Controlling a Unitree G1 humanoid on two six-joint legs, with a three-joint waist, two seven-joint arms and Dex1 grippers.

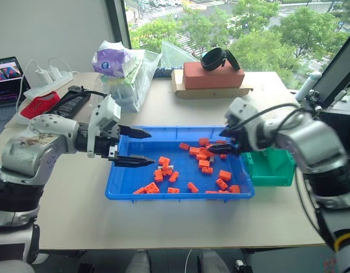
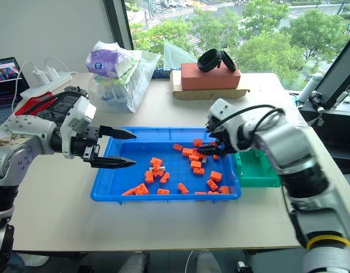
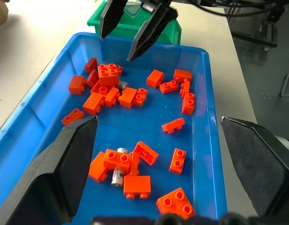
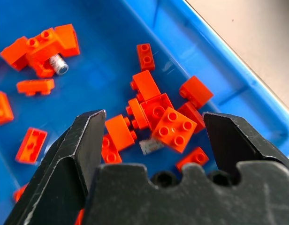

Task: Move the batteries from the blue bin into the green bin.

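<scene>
two arms reach in over the blue bin [image 1: 124, 192] from opposite ends. the left gripper [image 1: 133, 147] points across the tray toward the robot's right and a little downward, forearm bent in from the left; its black fingers [image 1: 136, 132] stand well apart with nothing between them, hovering over the tray's left end. the right gripper [image 1: 222, 146] comes in from the green bin [image 1: 271, 170] side, angled down and toward the left, wrist cocked — its jaws are spread wide and empty, poised above a cluster of orange bricks [image 4: 175, 125] near the right end. one battery [image 4: 151, 146] lies half hidden under that cluster, directly between the right fingers in the wrist view; another [image 3: 117, 176] sits among bricks nearer the left gripper. the green bin stands just beside the tray's right edge.
</scene>
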